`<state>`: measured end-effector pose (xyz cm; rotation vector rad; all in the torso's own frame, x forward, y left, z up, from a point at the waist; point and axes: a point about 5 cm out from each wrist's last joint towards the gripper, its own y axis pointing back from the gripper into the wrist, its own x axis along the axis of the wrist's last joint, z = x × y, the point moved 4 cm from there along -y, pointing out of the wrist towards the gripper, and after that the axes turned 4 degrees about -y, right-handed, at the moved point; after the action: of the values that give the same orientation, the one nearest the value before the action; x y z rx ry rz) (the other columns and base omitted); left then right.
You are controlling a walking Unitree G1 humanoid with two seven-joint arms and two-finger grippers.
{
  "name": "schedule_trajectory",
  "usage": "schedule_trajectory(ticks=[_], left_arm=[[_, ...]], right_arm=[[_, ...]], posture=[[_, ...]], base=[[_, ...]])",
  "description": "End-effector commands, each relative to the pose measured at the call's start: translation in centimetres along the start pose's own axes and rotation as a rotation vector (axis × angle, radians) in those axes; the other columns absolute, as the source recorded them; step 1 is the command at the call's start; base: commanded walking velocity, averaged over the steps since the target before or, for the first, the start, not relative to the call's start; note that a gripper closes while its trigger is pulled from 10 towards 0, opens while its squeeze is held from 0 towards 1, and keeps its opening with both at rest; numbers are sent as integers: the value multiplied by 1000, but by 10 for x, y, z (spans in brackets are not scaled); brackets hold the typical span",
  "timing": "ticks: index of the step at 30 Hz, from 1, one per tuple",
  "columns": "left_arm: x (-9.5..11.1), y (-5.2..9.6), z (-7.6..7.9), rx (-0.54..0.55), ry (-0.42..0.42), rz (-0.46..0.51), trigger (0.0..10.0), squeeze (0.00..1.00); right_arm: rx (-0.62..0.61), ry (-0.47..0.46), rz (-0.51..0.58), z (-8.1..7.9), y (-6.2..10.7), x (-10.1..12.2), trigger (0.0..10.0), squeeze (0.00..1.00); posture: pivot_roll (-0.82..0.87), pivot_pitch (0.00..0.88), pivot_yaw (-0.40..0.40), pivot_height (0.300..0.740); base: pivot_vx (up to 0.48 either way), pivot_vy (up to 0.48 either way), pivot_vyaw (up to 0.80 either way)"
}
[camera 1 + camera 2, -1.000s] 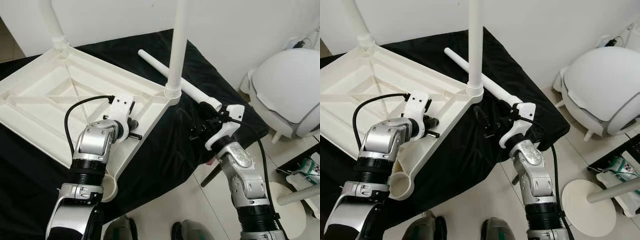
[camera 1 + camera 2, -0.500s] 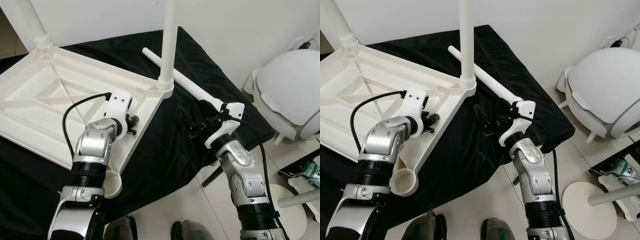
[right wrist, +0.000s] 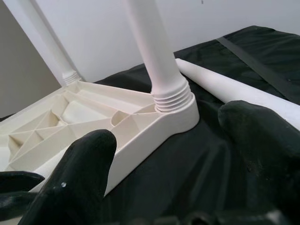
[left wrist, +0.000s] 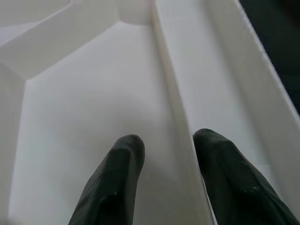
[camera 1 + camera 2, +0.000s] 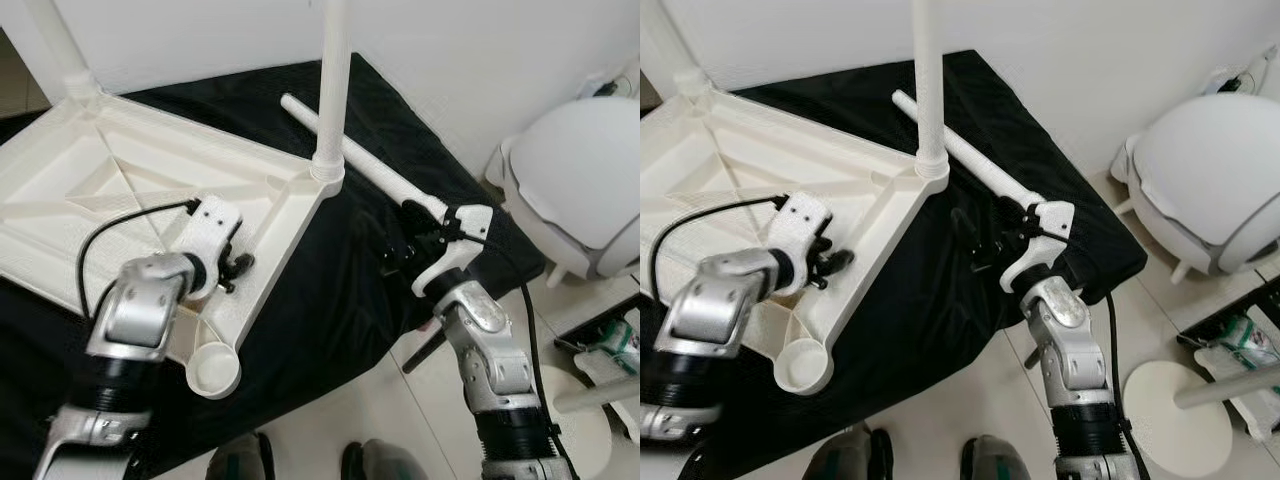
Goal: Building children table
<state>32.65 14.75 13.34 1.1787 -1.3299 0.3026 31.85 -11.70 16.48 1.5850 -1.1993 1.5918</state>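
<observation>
Head views: upturned white plastic tabletop (image 5: 120, 190) lies on a black cloth (image 5: 330, 290), ribbed underside up, w/ two round legs already standing in corner sockets — one at the right corner, one at the far left corner (image 5: 55, 45). Loose leg (image 5: 360, 165) lies flat on the cloth, long axis running diagonally from the far middle toward the robot's right, its near end just ahead of the right gripper (image 5: 400, 250). So right arm is the nearer one for it, by my reading; empty socket (image 5: 215, 368) sits at the near corner, on the left arm's side. Left gripper (image 5: 238, 272) rests over the tabletop's edge rib. White dome-shaped object (image 5: 580, 180) stands on the floor, well apart.

Left wrist view: black fingers (image 4: 117, 183) narrowly parted, straddling a thin raised rib (image 4: 176, 117) of the tabletop; smooth matte moulded plastic, nothing clamped that I can tell.

Right wrist view: fingers (image 3: 77, 183) spread wide, empty. Threaded collar (image 3: 171, 96) of the standing leg sits btwn them further off; loose leg's smooth, slightly tapered tube passes beside the other finger.
</observation>
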Motion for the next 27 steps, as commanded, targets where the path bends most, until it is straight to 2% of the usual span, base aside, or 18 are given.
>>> schedule_trajectory(ticks=[1, 5, 6, 8, 14, 15, 16, 19, 21, 27], left_arm=[[6, 13, -4, -72, -4, 56, 10000, 0], [10, 22, -9, -89, -20, 85, 10000, 0], [13, 30, -11, -113, -33, 111, 10000, 0], [15, 34, -12, -124, -42, 123, 10000, 0], [6, 48, -17, -154, -66, 93, 10000, 0], [0, 54, -24, -135, -93, 63, 10000, 0], [0, 54, -24, -135, -93, 63, 10000, 0], [-15, 70, -47, -61, -141, -22, 10000, 0], [-20, 75, -59, -1, -176, -58, 10000, 0], [-28, 81, -72, 67, -226, -132, 10000, 0]], right_arm=[[5, 0, -4, -1, -1, -2, 10000, 0], [9, -1, -5, -2, -1, -2, 10000, 0], [9, 0, -6, -1, -1, -3, 10000, 0], [9, 0, -6, -1, -1, -3, 10000, 0], [11, 1, -4, -1, -1, -3, 10000, 0], [17, 2, -7, -2, -2, -3, 10000, 0], [17, 2, -7, -2, -2, -3, 10000, 0], [27, 11, -24, -5, -5, -6, 10000, 0], [31, 16, -25, -6, -6, -6, 10000, 0], [37, 18, -24, -6, -8, -6, 10000, 0]], posture=[[-49, 53, 13, 740], [-49, 53, 11, 740], [-49, 50, 11, 740], [-49, 49, 11, 740], [-48, 44, 10, 740], [-43, 40, 9, 740], [-43, 40, 9, 740], [-34, 41, 7, 740], [-30, 40, 5, 740], [-25, 47, 0, 740]], base=[[0, 0, 0], [0, 0, 0], [0, 0, 0], [0, 0, 0], [0, 0, 0], [0, 0, 0], [0, 0, 0], [0, 0, 0], [0, 0, 0], [0, 0, 0]])
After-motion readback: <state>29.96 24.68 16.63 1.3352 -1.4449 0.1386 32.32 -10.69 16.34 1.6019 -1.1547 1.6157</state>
